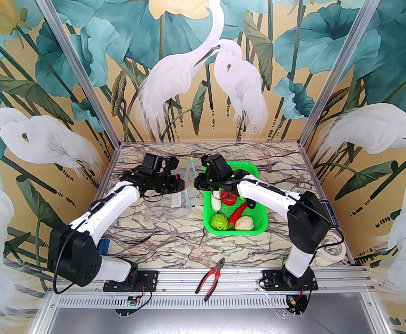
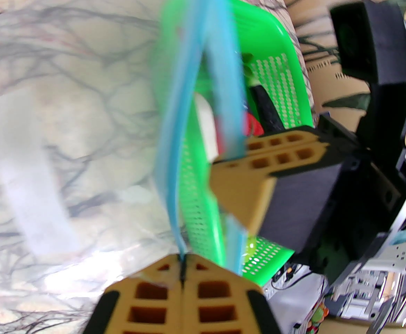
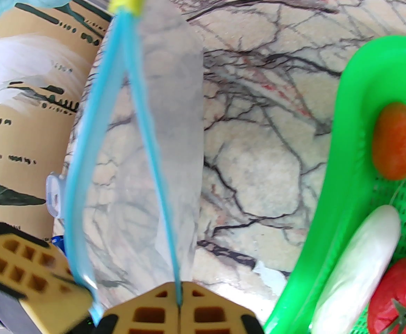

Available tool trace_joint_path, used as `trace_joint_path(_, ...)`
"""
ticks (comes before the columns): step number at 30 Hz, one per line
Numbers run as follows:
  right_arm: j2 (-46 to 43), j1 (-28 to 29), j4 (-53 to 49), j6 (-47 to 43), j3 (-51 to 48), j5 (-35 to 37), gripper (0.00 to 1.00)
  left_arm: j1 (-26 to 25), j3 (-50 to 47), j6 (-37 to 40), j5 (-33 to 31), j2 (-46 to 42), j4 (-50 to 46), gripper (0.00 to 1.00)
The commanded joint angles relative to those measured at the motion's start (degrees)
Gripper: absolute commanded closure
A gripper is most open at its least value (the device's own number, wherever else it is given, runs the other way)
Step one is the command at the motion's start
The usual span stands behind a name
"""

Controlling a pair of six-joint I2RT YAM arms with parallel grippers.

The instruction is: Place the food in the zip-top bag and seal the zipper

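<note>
Zip-top bag (image 1: 190, 183) is stretched between left end effector (image 2: 182, 261) and right end effector (image 3: 179, 291), each clamped on one zipper (image 3: 155, 172) lip. Food (image 1: 228, 197) in the green basket (image 1: 232, 232) lies rightward, nearer the right arm.

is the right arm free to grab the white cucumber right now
Probably not yet: the right gripper is shut on the blue zipper of the zip-top bag, so it must let go first. The white cucumber itself lies uncovered in the green basket close beside it.
</note>
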Motion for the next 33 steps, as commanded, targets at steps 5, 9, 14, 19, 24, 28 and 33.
trace_joint_path(5,4.73,-0.01,-11.27,-7.35,7.8,7.94,0.96,4.12,4.16,1.81,-1.35,-5.5,-5.88,1.0)
trace_joint_path(9,8.36,-0.19,-14.2,-8.83,11.13,10.14,0.95,4.14,5.56,4.33,-4.25,-5.01,-9.83,1.0)
trace_joint_path(14,9.11,-1.04,-15.28,-9.19,11.01,13.41,0.95,4.21,2.73,8.09,-14.44,-3.23,-12.71,1.0)
trace_joint_path(19,8.88,-1.25,-14.24,-9.96,10.72,11.5,0.93,4.21,-0.18,5.12,-10.79,-2.88,-6.73,1.0)
trace_joint_path(24,8.8,-1.34,-12.66,-9.72,11.29,8.65,0.85,4.12,0.37,2.8,-8.49,-0.61,-2.06,1.0)
trace_joint_path(28,7.62,-1.33,-10.89,-9.7,11.07,6.15,0.75,4.12,3.0,2.89,-7.17,1.71,-1.13,1.0)
trace_joint_path(33,3.75,-1.32,-9.6,-9.36,10.47,6.13,0.56,4.04,5.59,2.75,-5.44,4.02,-0.85,1.0)
